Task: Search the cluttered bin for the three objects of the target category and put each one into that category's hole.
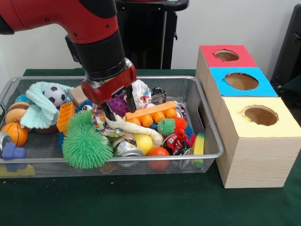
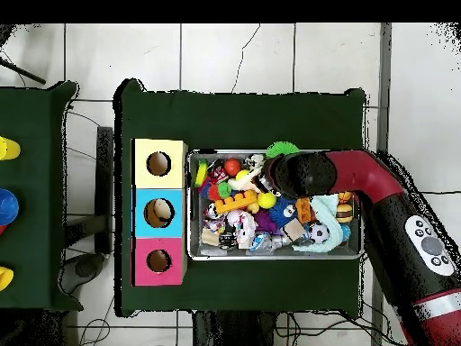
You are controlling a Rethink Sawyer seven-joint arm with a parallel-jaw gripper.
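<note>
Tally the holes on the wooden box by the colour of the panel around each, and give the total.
Red panel: 1 hole
Blue panel: 1 hole
Yellow panel: 1 hole
Total: 3 holes, one per panel on the wooden box beside the wire bin.

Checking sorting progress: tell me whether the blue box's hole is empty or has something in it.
Something is in it: the overhead view shows a pale object inside the blue box's hole. What it is, cannot tell.
</note>
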